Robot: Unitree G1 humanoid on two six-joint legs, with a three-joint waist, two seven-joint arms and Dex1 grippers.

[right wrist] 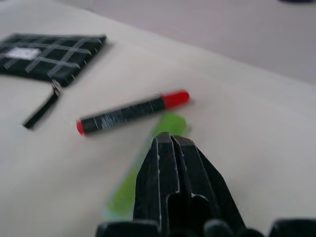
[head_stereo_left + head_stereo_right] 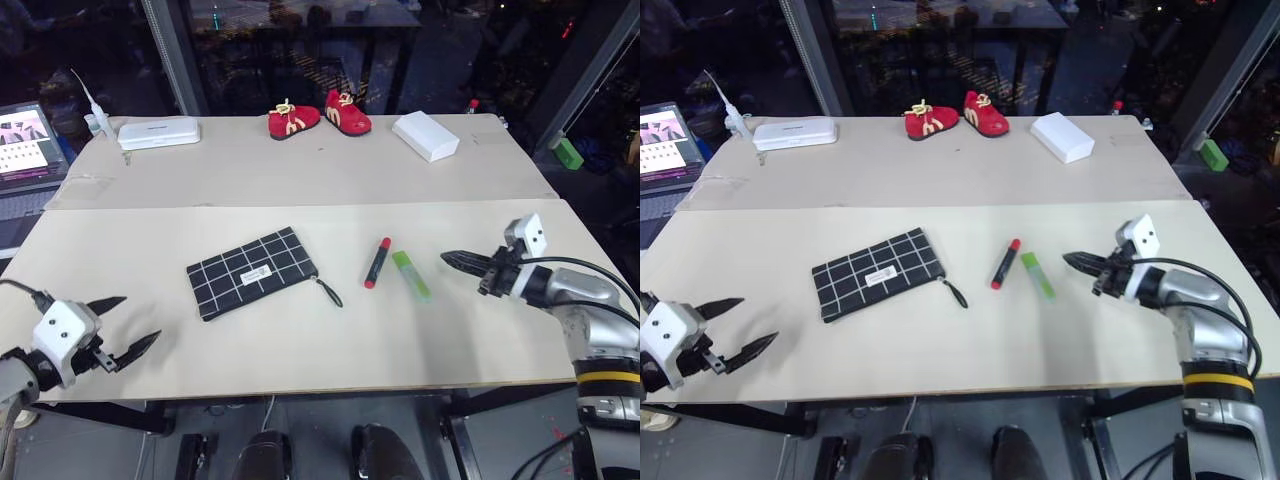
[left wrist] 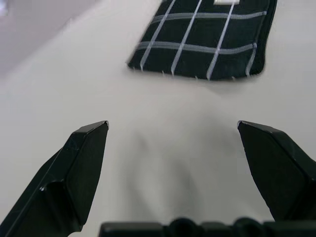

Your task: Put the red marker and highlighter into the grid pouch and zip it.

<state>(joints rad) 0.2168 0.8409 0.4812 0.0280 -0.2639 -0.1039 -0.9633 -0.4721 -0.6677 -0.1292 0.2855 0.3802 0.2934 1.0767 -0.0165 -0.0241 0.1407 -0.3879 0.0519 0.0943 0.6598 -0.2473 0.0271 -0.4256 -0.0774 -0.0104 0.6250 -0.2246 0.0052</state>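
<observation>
The grid pouch lies flat on the table, left of centre, its black pull cord trailing to the right. The red marker lies right of it, and the light-green highlighter sits just right of the marker. My right gripper is shut and empty, hovering a short way right of the highlighter and pointing at it. In the right wrist view the shut fingers overlap the highlighter. My left gripper stands open and empty at the near left, apart from the pouch.
At the back of the table stand a pair of small red shoes, a white box and a flat white case. A laptop sits at the far left. A seam crosses the table.
</observation>
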